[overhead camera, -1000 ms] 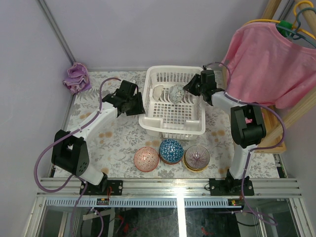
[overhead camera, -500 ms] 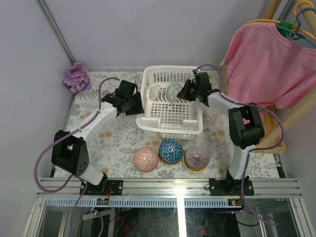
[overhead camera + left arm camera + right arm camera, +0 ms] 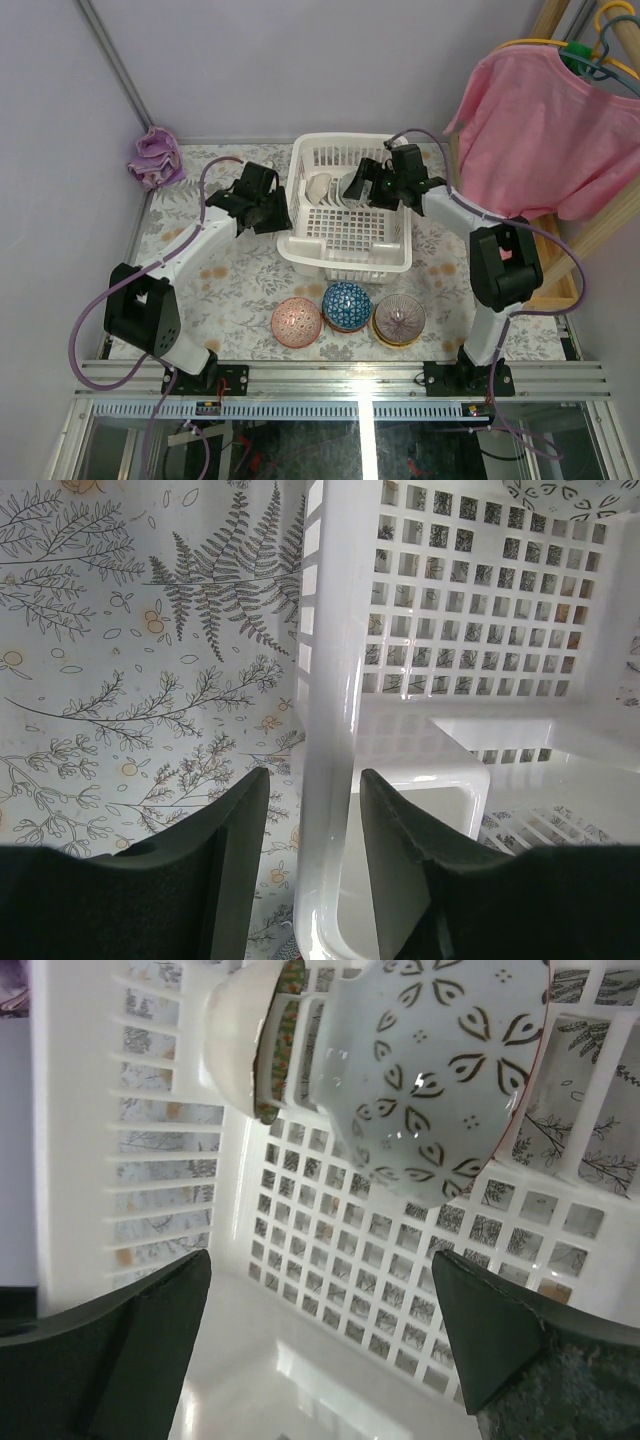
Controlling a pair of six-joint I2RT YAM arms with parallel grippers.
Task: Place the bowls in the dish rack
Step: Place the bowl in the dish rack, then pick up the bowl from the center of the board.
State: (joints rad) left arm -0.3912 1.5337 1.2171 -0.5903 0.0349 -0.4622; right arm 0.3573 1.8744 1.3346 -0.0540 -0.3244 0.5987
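Sitting in gridded plastic rack (image 3: 330, 1260): glossy round bowl (image 3: 430, 1090).

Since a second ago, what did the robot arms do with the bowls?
The right end effector carried the white leaf-patterned bowl leftward in the dish rack, next to the other whitish bowl, and opened, letting go. The left end effector stayed astride the rack's left wall; three bowls stayed in front.

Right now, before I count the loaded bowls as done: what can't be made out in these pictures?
Top view: right claw hides most of the leaf-patterned bowl.
Right wrist: top edge cuts off that bowl and the whitish bowl.
Left wrist: left claw straddles the dish rack wall; pinching or not, unclear.
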